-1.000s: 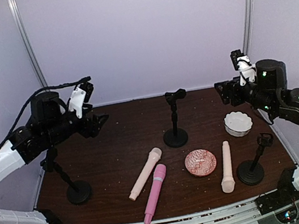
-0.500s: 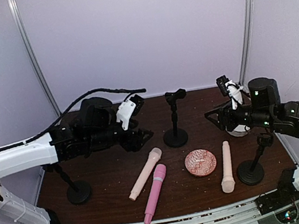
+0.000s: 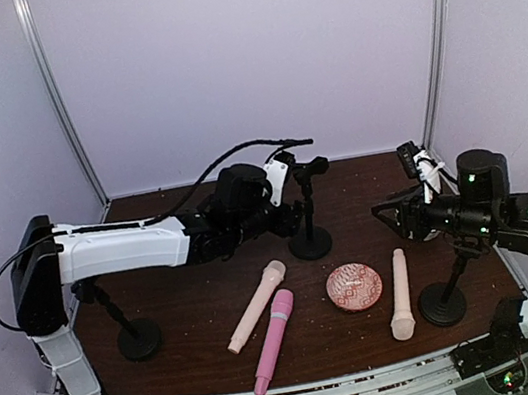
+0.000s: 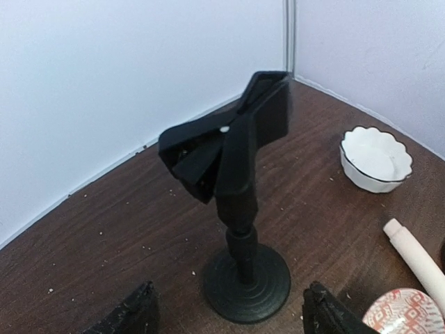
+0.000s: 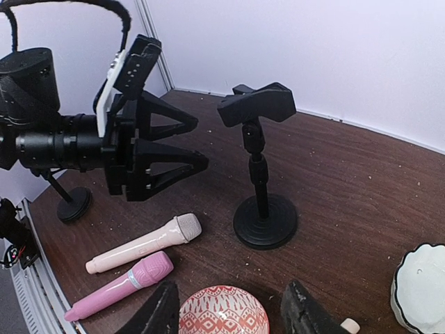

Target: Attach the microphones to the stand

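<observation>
Plainly, slim round-headed pink microphone point(image 3: 274, 342) lies flat; left gripper point(image 3: 291, 216), right gripper point(image 3: 383, 214) both apart.

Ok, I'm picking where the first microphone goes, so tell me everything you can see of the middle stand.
The middle stand is matte black, plastic-looking: a round ridged base flat on the brown table, a slim jointed post upright, and a tilted spring clip on top, holding nothing. The left gripper, open, faces it without touching.
</observation>
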Tool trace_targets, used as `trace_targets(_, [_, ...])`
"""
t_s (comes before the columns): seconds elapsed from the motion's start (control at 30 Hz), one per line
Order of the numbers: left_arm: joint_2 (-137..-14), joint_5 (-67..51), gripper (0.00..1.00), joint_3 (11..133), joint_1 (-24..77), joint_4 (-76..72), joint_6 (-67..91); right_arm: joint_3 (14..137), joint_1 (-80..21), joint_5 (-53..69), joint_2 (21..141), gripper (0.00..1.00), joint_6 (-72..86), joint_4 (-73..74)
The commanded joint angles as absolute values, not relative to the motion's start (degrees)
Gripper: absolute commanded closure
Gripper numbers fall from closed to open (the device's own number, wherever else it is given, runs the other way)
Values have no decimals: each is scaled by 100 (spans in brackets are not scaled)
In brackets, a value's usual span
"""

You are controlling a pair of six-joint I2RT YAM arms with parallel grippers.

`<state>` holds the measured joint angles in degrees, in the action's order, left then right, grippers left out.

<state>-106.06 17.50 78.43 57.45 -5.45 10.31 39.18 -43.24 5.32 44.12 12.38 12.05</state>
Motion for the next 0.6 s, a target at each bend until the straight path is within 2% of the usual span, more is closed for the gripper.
trace_targets(0.0, [-11082, 2343, 27, 8169, 5670, -1372, 1268, 3752, -4360, 547, 4298, 49, 1318, 1006])
trace_targets(0.57, [-12453, 2058, 30, 8370, 5410, -3746, 679, 3652, -4357, 543, 4155, 49, 1345, 910])
